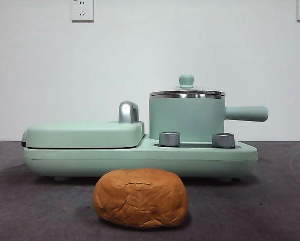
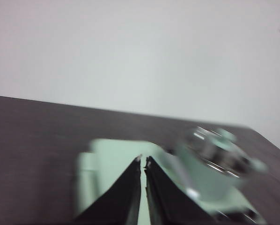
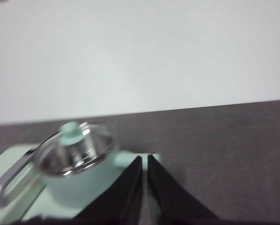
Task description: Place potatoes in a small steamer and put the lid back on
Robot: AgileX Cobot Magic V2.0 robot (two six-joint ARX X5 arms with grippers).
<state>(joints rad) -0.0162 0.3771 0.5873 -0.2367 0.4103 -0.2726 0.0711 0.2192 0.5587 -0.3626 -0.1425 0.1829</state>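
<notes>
The bread roll, a golden-brown cracked oval lump, lies on the dark table in front of the appliance in the front view. The small steamer, a mint-green pot with a straight side handle, stands on the right half of the base. Its glass lid with a mint knob rests on the pot. The steamer shows blurred past my left gripper, which is shut and empty. The lidded steamer also shows beside my right gripper, shut and empty. Both grippers hover above the table, off the front view.
The mint-green appliance base carries a flat hinged griddle cover with a chrome handle on its left half and two steel dials at the front. A white wall with sockets stands behind.
</notes>
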